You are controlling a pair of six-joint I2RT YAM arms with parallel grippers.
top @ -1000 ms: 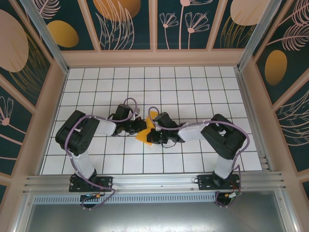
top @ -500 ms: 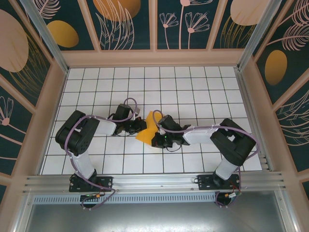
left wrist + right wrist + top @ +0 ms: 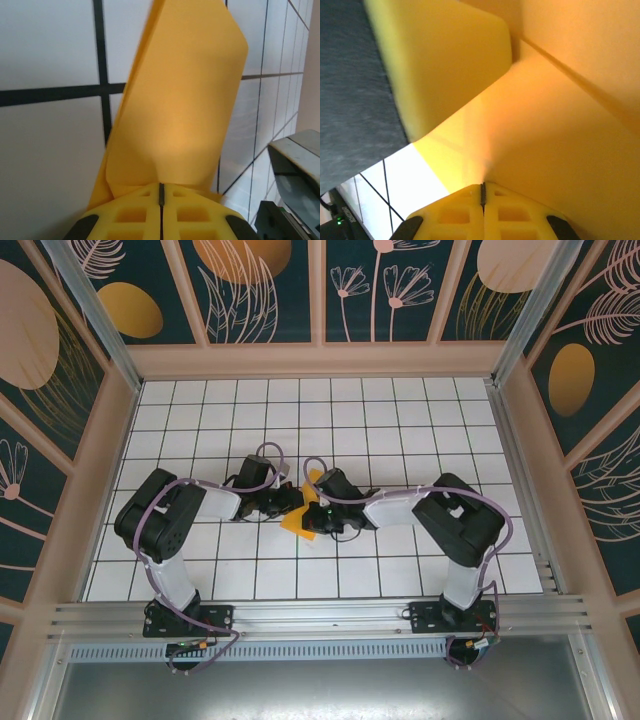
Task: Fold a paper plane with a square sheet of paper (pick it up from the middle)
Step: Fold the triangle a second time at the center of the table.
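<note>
The square sheet of paper (image 3: 298,520) is a folded orange-yellow piece, held just above the tiled table between both grippers at the centre. My left gripper (image 3: 289,503) is shut on one end of it. In the left wrist view the creased paper (image 3: 180,110) rises from the closed jaws of the left gripper (image 3: 161,192). My right gripper (image 3: 316,516) is shut on the other side of the sheet. In the right wrist view the paper (image 3: 555,135) spreads out from the closed right gripper (image 3: 482,192), and a yellow finger (image 3: 445,60) of the left gripper presses on the sheet close by.
The white gridded table (image 3: 400,430) is walled by beige rails and dark panels printed with orange ovals (image 3: 130,308). Both arm bases sit on the metal rail (image 3: 320,615) at the near edge. The right gripper's grey body (image 3: 295,175) is close beside the paper.
The right arm stretched out, then drew its elbow back up. Its gripper moved slightly left, closer to the left gripper, and less of the paper shows from above. The left arm stayed still.
</note>
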